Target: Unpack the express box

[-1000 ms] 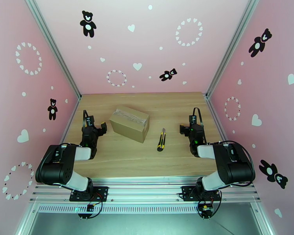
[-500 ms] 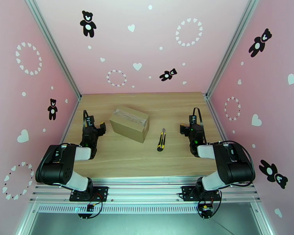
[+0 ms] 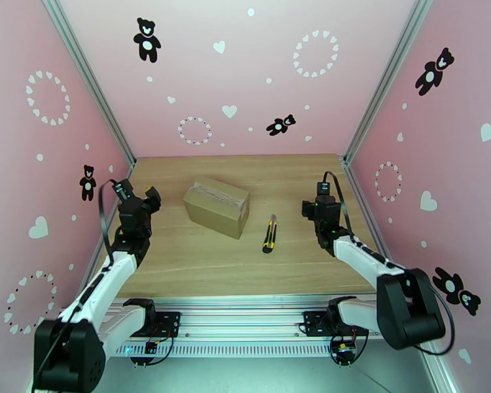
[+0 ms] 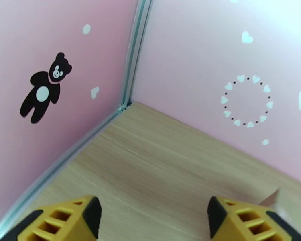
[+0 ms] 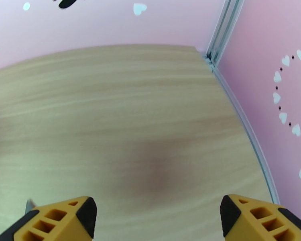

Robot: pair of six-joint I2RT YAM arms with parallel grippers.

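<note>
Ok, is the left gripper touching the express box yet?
Apart. The top external view shows a strip of bare table between the left gripper and the express box; its jaws stand open and empty.

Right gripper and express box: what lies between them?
In the top external view, a yellow-black utility knife lies between the right gripper and the express box, touching neither.

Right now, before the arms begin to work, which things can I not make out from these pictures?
1. Contents of the express box: in the top view, its closed, taped flaps hide them.
2. The box's far sides: in the top view, its own body hides them.
3. Utility knife: in the top view, too small to tell whether the blade is out.
4. Left wrist view: the right edge cuts off what seems to be a corner of the box.
</note>
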